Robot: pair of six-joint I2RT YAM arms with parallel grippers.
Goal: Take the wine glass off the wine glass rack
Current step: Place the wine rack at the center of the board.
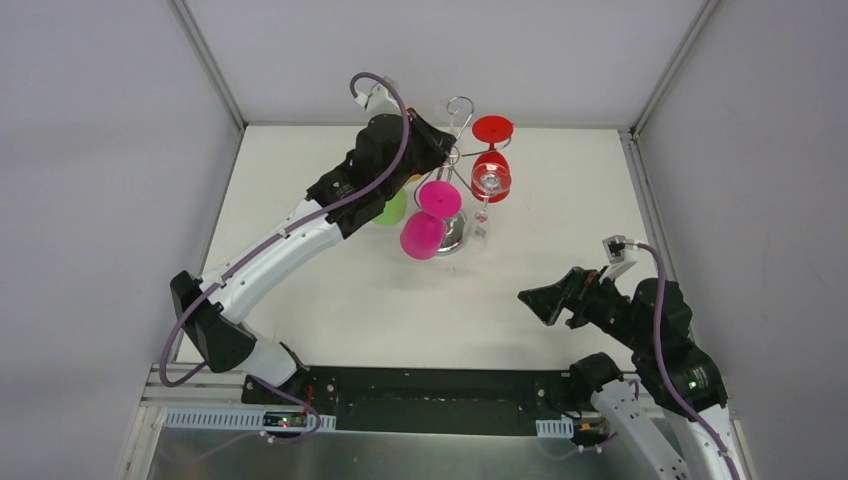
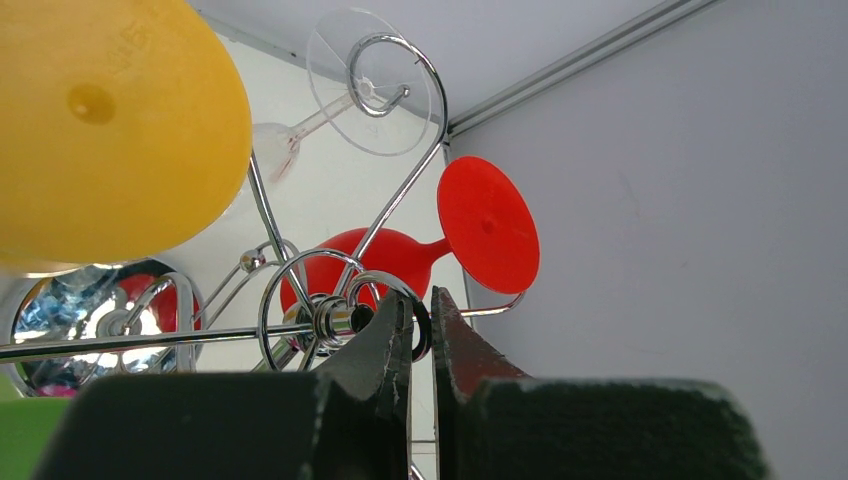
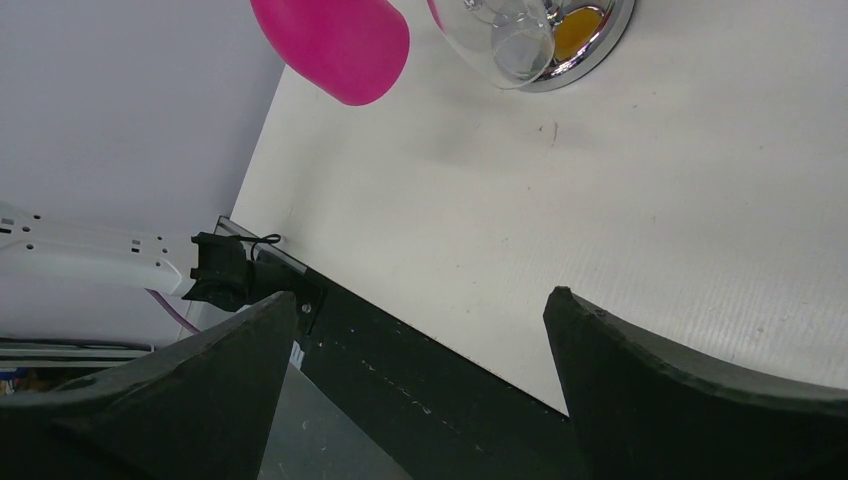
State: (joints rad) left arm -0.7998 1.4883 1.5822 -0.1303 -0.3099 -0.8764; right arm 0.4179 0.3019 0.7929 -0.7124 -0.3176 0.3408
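The chrome wine glass rack (image 1: 458,150) stands at the back middle of the table on its round mirrored base (image 1: 457,238). A red wine glass (image 1: 491,172), a pink one (image 1: 432,215) and a green one (image 1: 391,210) hang from its arms. My left gripper (image 1: 446,151) is at the rack's top. In the left wrist view its jaws (image 2: 422,300) are shut on a scroll ring of the rack (image 2: 330,320), with a yellow glass (image 2: 100,130), the red glass (image 2: 480,225) and a clear glass (image 2: 370,85) close by. My right gripper (image 1: 545,300) is open and empty over the front right.
The right wrist view shows the open gripper (image 3: 420,300) above the white table, the pink glass bowl (image 3: 335,45), a clear glass (image 3: 510,40) and the rack base (image 3: 600,40). Grey walls enclose the table on three sides. A black strip runs along the near edge (image 1: 430,395).
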